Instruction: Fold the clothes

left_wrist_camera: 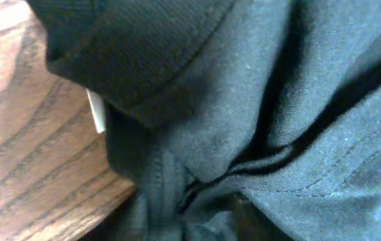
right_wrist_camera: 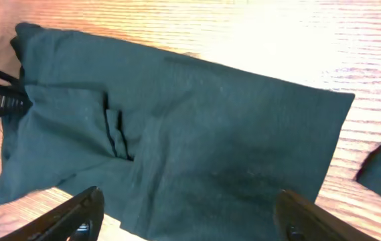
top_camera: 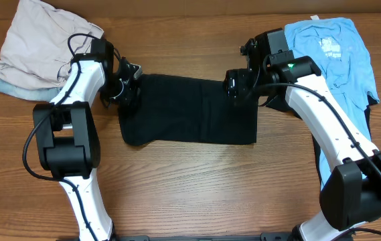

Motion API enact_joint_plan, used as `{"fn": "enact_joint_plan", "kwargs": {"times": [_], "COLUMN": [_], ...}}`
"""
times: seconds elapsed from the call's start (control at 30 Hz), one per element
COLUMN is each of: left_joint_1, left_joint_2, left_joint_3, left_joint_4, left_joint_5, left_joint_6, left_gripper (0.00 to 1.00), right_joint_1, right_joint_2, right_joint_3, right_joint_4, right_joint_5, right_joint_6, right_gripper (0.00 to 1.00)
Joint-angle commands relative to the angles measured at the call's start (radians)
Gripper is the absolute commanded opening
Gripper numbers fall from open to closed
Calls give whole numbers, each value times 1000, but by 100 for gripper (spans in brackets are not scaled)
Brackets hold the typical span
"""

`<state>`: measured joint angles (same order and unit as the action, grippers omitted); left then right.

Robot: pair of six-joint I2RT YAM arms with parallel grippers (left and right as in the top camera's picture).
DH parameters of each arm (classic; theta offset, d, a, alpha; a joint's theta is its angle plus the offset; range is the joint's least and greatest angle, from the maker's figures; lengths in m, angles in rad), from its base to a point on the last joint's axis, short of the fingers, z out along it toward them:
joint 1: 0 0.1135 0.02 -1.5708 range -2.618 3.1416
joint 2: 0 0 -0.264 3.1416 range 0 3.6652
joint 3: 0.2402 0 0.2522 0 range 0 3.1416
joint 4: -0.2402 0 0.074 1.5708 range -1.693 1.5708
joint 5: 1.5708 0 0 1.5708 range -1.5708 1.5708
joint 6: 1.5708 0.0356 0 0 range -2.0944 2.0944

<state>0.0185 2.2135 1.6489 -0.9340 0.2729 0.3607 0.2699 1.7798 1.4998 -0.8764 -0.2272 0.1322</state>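
Overhead, Ben: where does the black garment [top_camera: 190, 110] lie?

Middle of the frame, Ana, spread flat on the wooden table [top_camera: 197, 194] as a rough rectangle. The left gripper [top_camera: 128, 86] is at its upper left corner, the right gripper [top_camera: 238, 86] at its upper right edge.

Are they clamped on it?

The right wrist view shows the right one released: its 2 fingertips [right_wrist_camera: 76, 214] sit wide apart at the bottom of the frame, above the cloth. The left I cannot tell. Its wrist view is filled with bunched black fabric and the 2 fingertips are only a blur at the bottom edge.

Any writing to read?

None legible. A small white tag [left_wrist_camera: 96, 110] peeks from under a fold at the left of the left wrist view, blank as far as I can see. The blue shirt [top_camera: 341, 60] in the upper right of the overhead frame carries a pale print [top_camera: 329, 45], too small to read.

Anything else?

A beige pile of clothes [top_camera: 39, 43] in the upper left corner, with a light blue piece [top_camera: 6, 88] under it.
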Motion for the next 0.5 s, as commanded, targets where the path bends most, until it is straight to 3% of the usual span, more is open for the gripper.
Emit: {"fn": "enact_joint_plan", "kwargs": {"times": [0.0,0.03,0.07,0.23,0.3,0.47], "left_joint_1": [-20,-19,-19,-2,8,21], "left_joint_2": [56,56,55,41,34,-4], "left_joint_3": [-11,-11,-10,39,99,306], "left_joint_4": [-11,-11,-11,-92,-160,-342], "left_joint_5": [-4,-19,-35,-48,-70,-116], "left_joint_6": [-106,-137,-169,-194,-215,-234], "left_gripper": [19,8,4,4,4,4], "right_joint_1": [-2,-2,-2,-2,-2,-2], "right_joint_2": [19,24,30,79,111,219], "right_joint_3": [-4,-5,-7,-15,-19,-20], "right_joint_4": [7,7,6,13,18,37], "right_joint_5": [6,5,3,-29,-68,-206], "right_joint_6": [22,29,30,46,56,95], "right_gripper": [78,74,67,17,10,4]}}
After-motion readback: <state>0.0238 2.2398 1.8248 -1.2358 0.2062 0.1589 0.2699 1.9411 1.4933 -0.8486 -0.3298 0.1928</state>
